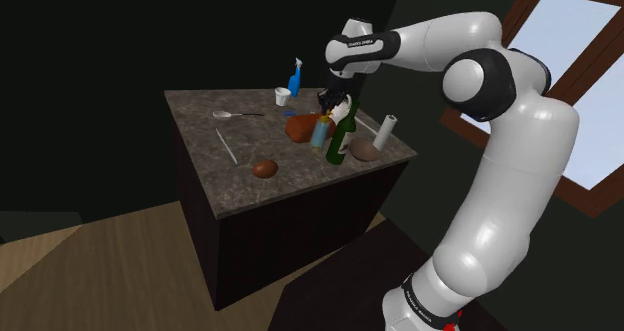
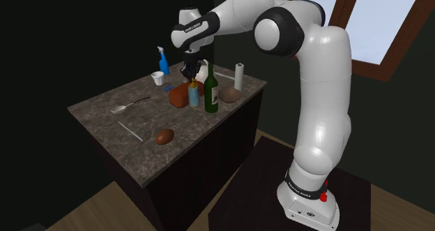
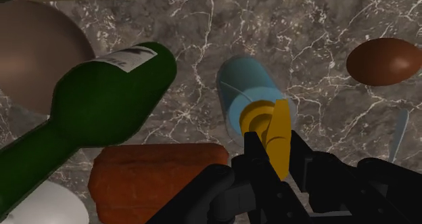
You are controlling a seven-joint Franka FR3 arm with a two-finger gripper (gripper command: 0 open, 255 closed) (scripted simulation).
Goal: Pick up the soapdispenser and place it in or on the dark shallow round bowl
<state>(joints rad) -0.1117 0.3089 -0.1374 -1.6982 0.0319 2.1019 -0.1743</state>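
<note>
The soap dispenser (image 3: pixel 247 94) is a light blue bottle with a yellow pump, standing upright on the dark marble table (image 1: pixel 215 164) between a green bottle and an orange-red loaf. My gripper (image 3: pixel 277 155) comes down on it from above, and its black fingers (image 3: pixel 253 155) clasp the yellow pump head. From the side, the gripper (image 1: pixel 335 107) (image 2: pixel 192 70) sits right over the dispenser (image 1: pixel 321 131) (image 2: pixel 193 93). The dark shallow round bowl (image 1: pixel 365 151) (image 2: pixel 231 94) (image 3: pixel 34 47) looks brownish grey and lies just beyond the green bottle, near the table's edge.
A green wine bottle (image 1: pixel 341 134) (image 3: pixel 101 101) stands near the dispenser, with an orange-red loaf (image 1: pixel 300 127) (image 3: pixel 159 178) on its other side. A white roll (image 1: pixel 385 131), a blue spray bottle (image 1: pixel 294 79), a white cup (image 1: pixel 283 97), a spoon (image 1: pixel 228 113) and a brown oval (image 1: pixel 264 168) share the table.
</note>
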